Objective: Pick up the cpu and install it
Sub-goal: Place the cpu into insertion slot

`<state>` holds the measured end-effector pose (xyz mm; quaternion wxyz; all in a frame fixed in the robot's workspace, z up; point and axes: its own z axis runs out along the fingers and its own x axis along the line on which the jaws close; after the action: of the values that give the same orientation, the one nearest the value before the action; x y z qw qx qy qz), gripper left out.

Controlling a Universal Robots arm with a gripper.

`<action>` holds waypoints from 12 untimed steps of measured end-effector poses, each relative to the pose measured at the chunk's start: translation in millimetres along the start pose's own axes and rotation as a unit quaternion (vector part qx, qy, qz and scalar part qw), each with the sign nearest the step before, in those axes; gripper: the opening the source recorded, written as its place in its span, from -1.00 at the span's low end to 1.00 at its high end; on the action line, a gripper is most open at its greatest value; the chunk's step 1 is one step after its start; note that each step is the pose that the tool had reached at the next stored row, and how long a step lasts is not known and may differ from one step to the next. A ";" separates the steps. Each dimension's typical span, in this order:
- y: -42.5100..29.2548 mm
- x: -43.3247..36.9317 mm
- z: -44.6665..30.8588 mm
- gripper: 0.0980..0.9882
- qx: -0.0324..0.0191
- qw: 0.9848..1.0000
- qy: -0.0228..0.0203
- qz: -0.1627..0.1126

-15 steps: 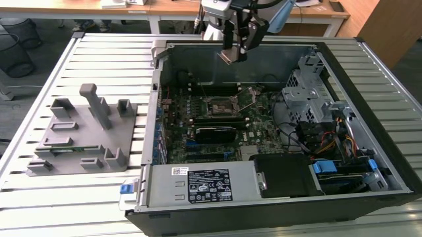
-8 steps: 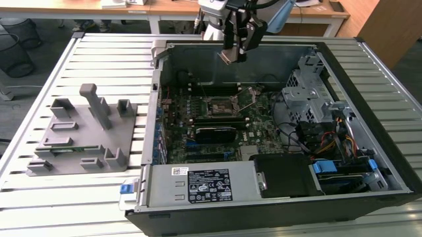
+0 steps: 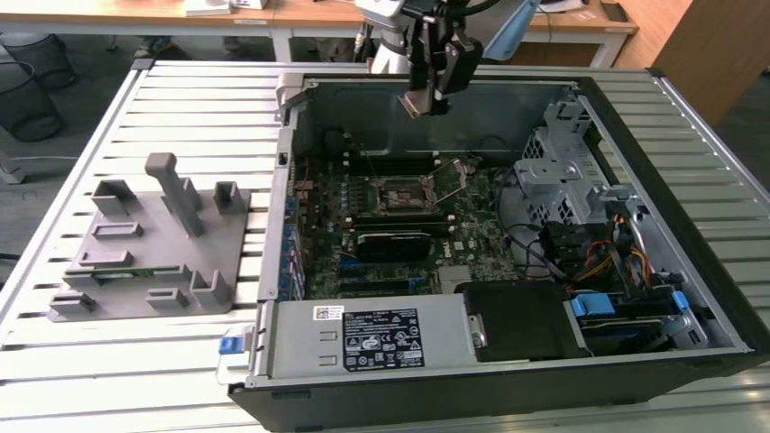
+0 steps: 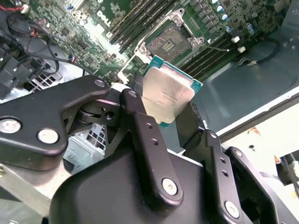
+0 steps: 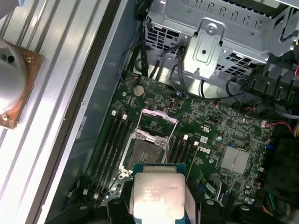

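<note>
In the exterior view, the gripper hung in the upper middle of the frame, over the far wall of the open computer case. It was raised clear of the motherboard. The black socket sat on that board, lower in the frame than the gripper and well apart from it. Toward the exterior view's left, a grey fixture with upright posts stood on the slatted table, beside the case.

In the second wrist view, the claw was clenched on the cpu. Its two black fingers pressed against opposite edges of the chip. The chip's silver-grey top faced the camera, and its thin green rim showed along the free edges. It was held in the air, tilted, with the socket beyond it and not touching it. Rows of memory slots ran on both sides of the socket.

In the first wrist view, the cpu again sat gripped between the fingers, over the green motherboard. The socket lay just beyond the chip, with its load plate swung open. A metal drive cage stood at the board's far edge.
</note>
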<state>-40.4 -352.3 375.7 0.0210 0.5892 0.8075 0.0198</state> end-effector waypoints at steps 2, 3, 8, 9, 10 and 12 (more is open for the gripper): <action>0.0 0.1 0.3 -0.04 0.000 1.000 -0.001 0.012; 0.1 0.3 0.4 -0.04 0.000 1.000 -0.001 0.018; 0.0 0.6 3.0 -0.04 0.001 0.999 -0.003 0.053; -0.1 0.7 4.1 -0.04 0.001 0.998 -0.004 0.061; -0.2 0.7 5.4 -0.04 0.001 0.998 -0.004 0.068; -0.3 0.9 8.4 -0.04 0.001 0.997 -0.005 0.080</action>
<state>-40.5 -351.5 367.3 0.0225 0.6520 0.7577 0.0180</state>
